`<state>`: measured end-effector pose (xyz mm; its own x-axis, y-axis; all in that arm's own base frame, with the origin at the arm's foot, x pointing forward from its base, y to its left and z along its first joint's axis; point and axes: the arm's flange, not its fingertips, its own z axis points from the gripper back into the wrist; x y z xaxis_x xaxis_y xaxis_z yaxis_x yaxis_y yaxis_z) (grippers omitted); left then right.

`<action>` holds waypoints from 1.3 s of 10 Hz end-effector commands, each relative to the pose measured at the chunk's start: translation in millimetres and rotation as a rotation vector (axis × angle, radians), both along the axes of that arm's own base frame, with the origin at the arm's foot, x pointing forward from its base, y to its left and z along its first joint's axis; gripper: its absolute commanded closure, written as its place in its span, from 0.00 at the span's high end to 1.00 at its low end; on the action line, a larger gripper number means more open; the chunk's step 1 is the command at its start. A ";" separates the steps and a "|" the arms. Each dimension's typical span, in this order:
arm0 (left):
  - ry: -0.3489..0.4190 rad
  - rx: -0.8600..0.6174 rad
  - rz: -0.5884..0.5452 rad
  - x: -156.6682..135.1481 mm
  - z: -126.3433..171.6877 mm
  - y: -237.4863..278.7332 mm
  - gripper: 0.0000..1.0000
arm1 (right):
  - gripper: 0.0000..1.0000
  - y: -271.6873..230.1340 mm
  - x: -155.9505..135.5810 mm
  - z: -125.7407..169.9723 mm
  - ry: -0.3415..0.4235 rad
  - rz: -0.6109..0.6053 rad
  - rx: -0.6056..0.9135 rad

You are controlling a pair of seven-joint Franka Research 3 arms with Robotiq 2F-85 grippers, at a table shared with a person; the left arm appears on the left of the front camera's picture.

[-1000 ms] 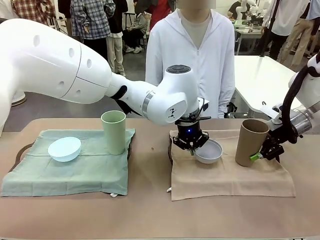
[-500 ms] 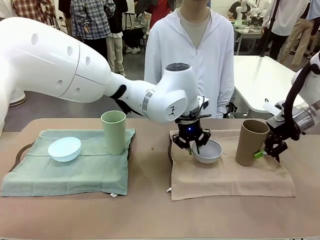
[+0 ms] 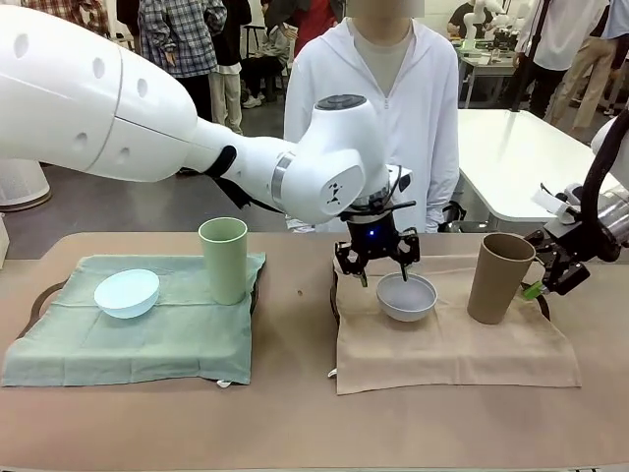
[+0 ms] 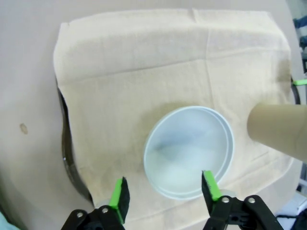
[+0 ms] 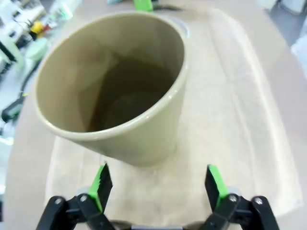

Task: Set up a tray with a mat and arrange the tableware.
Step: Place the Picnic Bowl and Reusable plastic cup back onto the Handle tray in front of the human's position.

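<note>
While both sets of jaws stand spread, the left gripper (image 3: 378, 264) hovers above the greyish bowl (image 3: 407, 296) at centre frame, the right gripper (image 3: 546, 278) beside the brown tumbler (image 3: 499, 278).

**A robotics lab hall, busy with people**

Two white robot arms (image 3: 147, 118) are working at a paper-covered table (image 3: 295, 413) while a person in a white hoodie (image 3: 378, 108) is standing across it. Behind, bystanders (image 3: 187, 49) are gathering on an open floor — more white tables (image 3: 511, 147) are standing there, pointing to a shared research or demonstration space.
</note>
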<state>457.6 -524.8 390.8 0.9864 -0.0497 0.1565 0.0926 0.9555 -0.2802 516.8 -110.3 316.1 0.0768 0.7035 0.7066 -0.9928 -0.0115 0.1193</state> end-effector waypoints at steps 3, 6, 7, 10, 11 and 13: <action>-0.015 0.044 -0.063 -28.5 51.0 29.5 1.00 | 1.00 6.2 -19.8 93.3 0.175 -0.133 -0.354; -0.024 0.123 -0.148 -54.0 106.8 30.4 1.00 | 1.00 27.2 -43.0 178.1 0.196 -0.273 -0.589; -0.032 0.149 -0.168 -63.0 127.6 31.5 1.00 | 1.00 43.9 -53.3 201.4 0.238 -0.350 -0.669; -0.069 0.206 -0.121 -75.6 172.6 45.0 1.00 | 1.00 91.7 -55.5 230.5 0.240 -0.554 -0.771; -0.072 0.207 -0.068 -74.4 182.9 51.4 1.00 | 1.00 108.1 -47.7 230.0 0.251 -0.636 -0.789; -0.071 0.227 0.017 -69.2 191.4 67.9 1.00 | 1.00 127.5 -32.9 233.2 0.239 -0.760 -0.856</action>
<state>389.9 -461.1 584.2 0.9691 -0.1322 0.2081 0.1506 0.9857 -0.0750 470.7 13.4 548.8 0.7057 0.7084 -0.0118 -0.7075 0.7055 0.0408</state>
